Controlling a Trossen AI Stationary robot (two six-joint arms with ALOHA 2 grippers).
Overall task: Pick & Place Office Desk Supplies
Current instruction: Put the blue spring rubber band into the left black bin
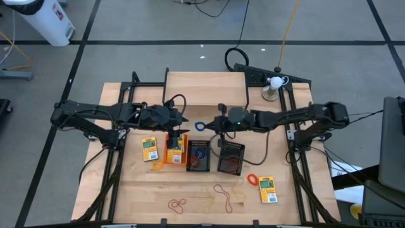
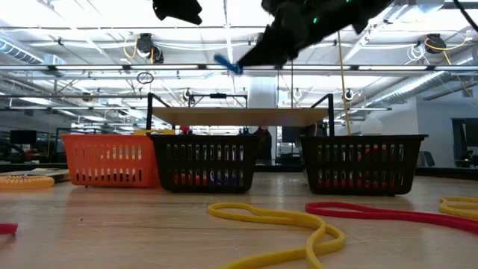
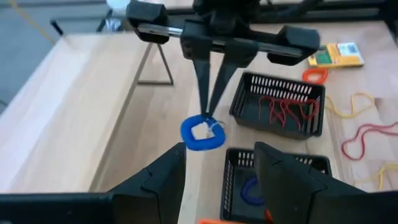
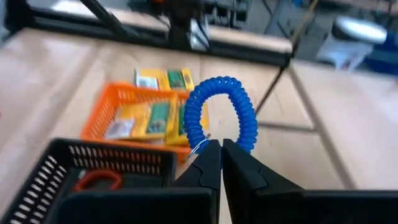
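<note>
Right gripper (image 4: 214,163): we see it clamped on a blue coil loop (image 4: 219,116), lifted above the bins.
Left gripper (image 3: 217,174): parted, empty.
Remaining: we judge loose bands (image 1: 221,196) and two packs (image 1: 267,189) unsorted.

Grey tiled floor (image 1: 158,19), ceiling trusses (image 2: 75,67)

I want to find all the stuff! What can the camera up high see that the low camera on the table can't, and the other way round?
Only the high view shows the yellow-and-green packs, one more by the table's edge, and the whole of the open left end effector above the orange bin.

Only the low view shows the ceiling lights and the room beyond.

Both show the right end effector shut on the blue coiled band, the three bins, and loose bands like the yellow one on the table.
</note>
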